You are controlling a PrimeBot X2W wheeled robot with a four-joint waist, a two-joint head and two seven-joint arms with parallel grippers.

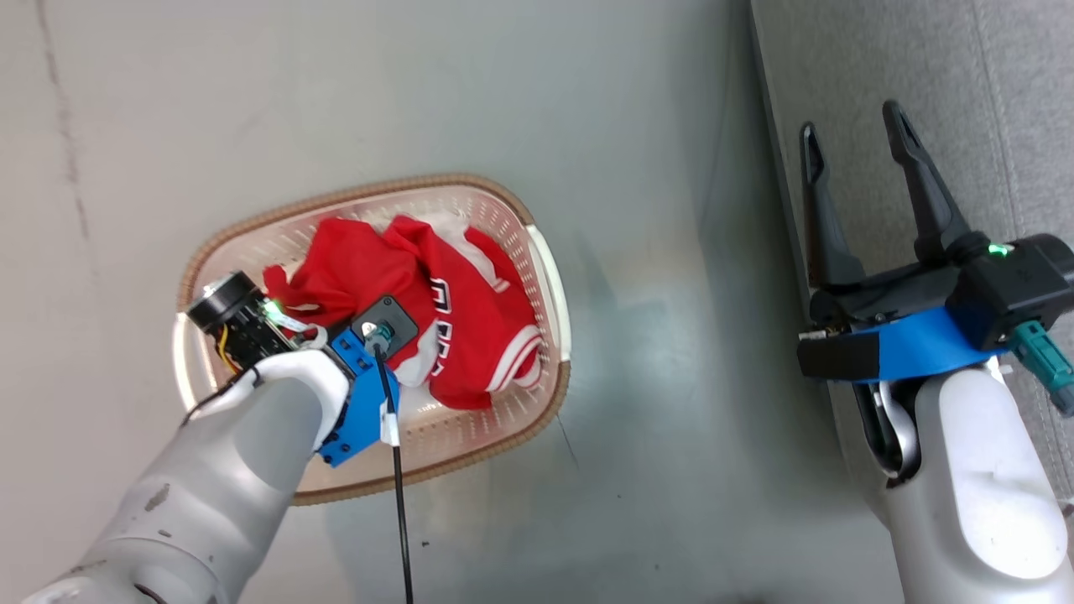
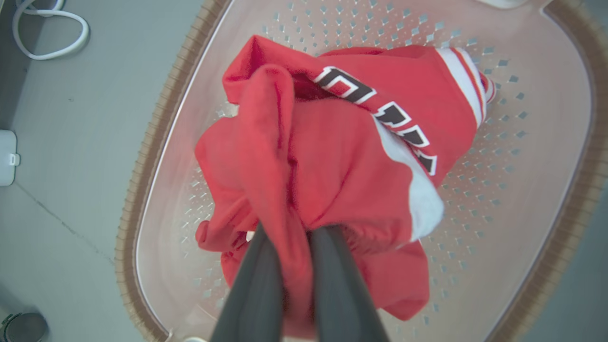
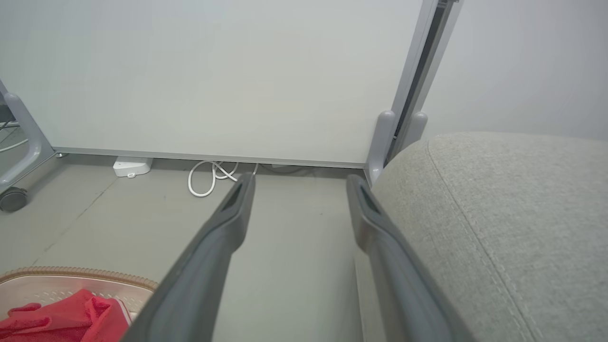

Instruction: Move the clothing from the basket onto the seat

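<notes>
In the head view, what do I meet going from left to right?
Basket holding the clothing → bare floor → open right claw over the seat.

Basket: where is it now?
Head view, centre-left: the basket stands on the floor beneath the left gripper, which grips the clothing inside it; the seat lies to its right.

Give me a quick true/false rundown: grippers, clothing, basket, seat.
1. The left gripper is shut on the clothing. True.
2. The right gripper is shut. False: it is open and holds nothing.
3. The clothing lies on the seat. False: it is in the basket.
4. The basket stands on the floor. True.
5. The right gripper is above the basket. False: it is over by the seat's edge.
</notes>
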